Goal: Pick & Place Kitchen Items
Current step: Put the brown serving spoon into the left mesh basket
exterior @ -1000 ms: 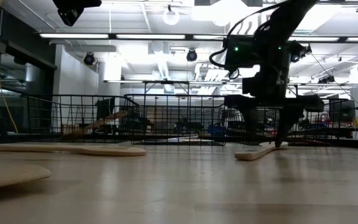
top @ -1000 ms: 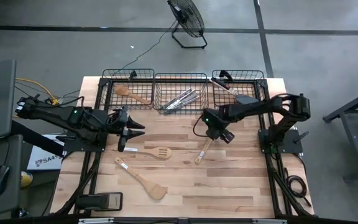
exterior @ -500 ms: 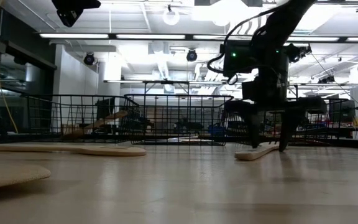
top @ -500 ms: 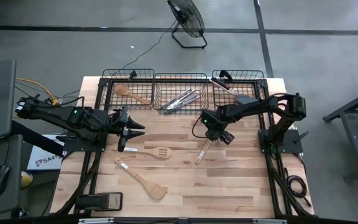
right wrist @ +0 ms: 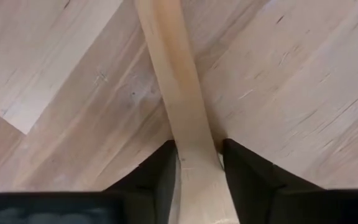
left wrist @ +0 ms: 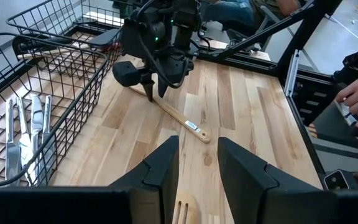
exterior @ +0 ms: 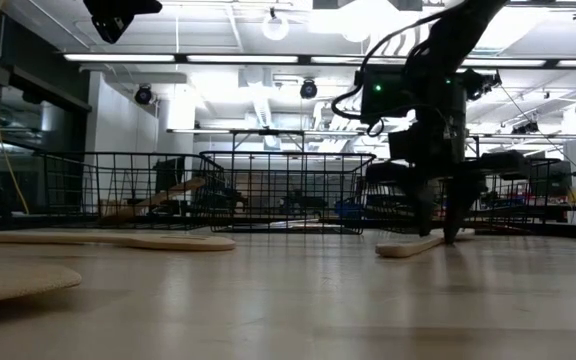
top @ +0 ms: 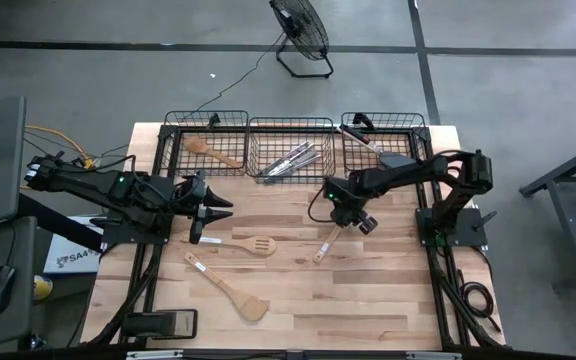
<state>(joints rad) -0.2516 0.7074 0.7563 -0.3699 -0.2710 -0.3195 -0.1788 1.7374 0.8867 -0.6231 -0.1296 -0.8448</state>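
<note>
Wooden spoon [right wrist: 178,112], pinched between right tool [right wrist: 197,163] fingers

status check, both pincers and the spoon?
Right pincer clamped on wooden spoon, spoon on table. Left pincer idle, partly open, above slotted spatula. Nothing in the way.

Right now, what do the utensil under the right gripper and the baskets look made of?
The utensil: light wood, matte, with faint grain showing along the handle. The baskets: black wire, probably coated metal, judging by the thin open grid. The right gripper has its fingers against the handle on both sides.
</note>
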